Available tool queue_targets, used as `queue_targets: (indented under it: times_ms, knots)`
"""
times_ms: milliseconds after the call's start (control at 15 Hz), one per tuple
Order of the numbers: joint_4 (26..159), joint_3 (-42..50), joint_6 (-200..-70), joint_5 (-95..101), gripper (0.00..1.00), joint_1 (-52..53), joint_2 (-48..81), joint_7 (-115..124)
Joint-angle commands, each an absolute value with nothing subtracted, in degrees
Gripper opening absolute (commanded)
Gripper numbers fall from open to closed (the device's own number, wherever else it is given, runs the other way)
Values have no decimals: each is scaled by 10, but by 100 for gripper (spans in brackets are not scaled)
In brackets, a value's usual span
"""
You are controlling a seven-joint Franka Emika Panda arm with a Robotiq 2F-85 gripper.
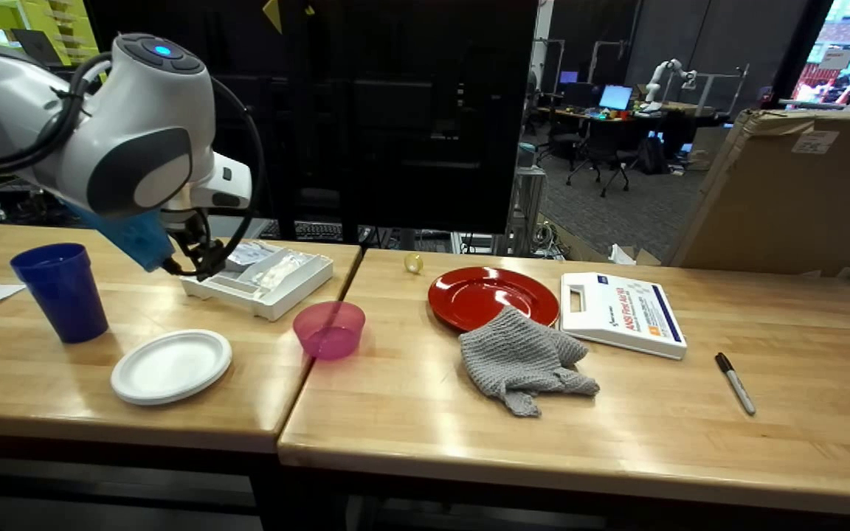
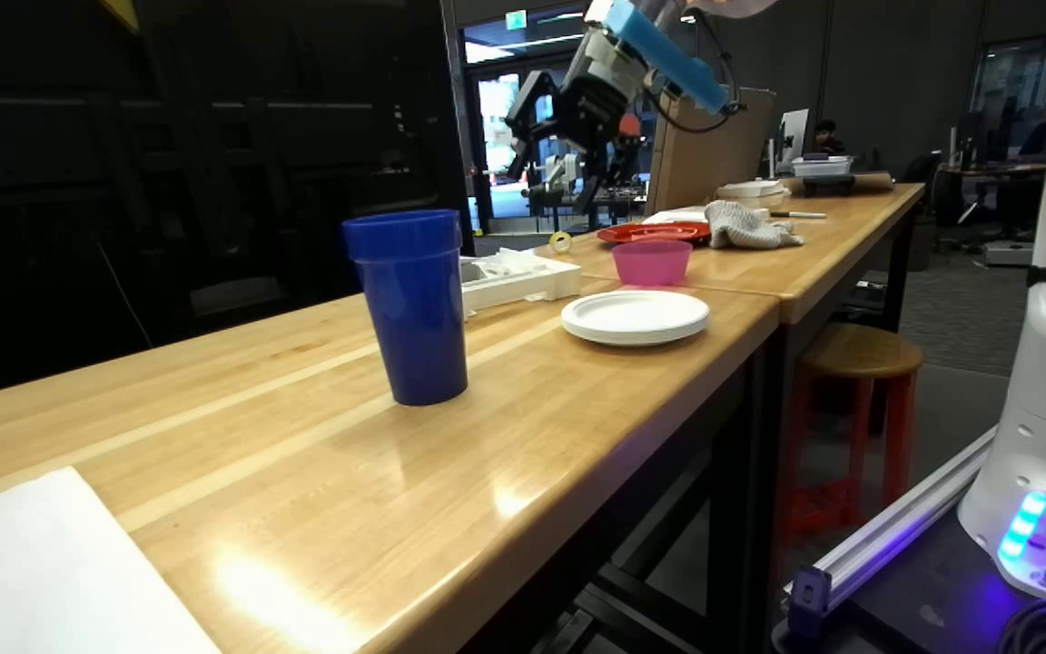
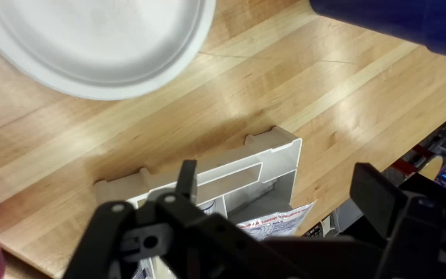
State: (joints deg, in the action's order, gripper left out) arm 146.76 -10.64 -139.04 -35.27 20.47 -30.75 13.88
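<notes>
At left on counter, blue cup, upright; white plates, stacked, likely to save room. Then hand, spread wide, gripping nothing, above white tray on same counter, compartmented, presumably for sorting packets, "package" legible in red. Farther right, white case, flat, reading "ANSI First Aid Kit."

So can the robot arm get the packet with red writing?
Probably yes: the gripper is open above the white tray, and nothing seems to lie on the visible part of the packet.
</notes>
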Motion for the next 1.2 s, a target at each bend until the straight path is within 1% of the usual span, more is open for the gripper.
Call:
queue_targets:
  times_ms: [0, 133, 533, 733, 800, 1133]
  knots:
    - [1469, -128, -1392, -338, 100, 191, -309, 143]
    - [1476, -144, -1408, -325, 100, 197, -309, 134]
    - [1510, -220, -1413, -188, 100, 188, -320, 179]
    - [1540, -222, -1426, -151, 100, 195, -331, 176]
    - [1517, -211, -1415, -166, 100, 204, -309, 175]
    - [1531, -212, -1420, -156, 100, 204, -316, 175]
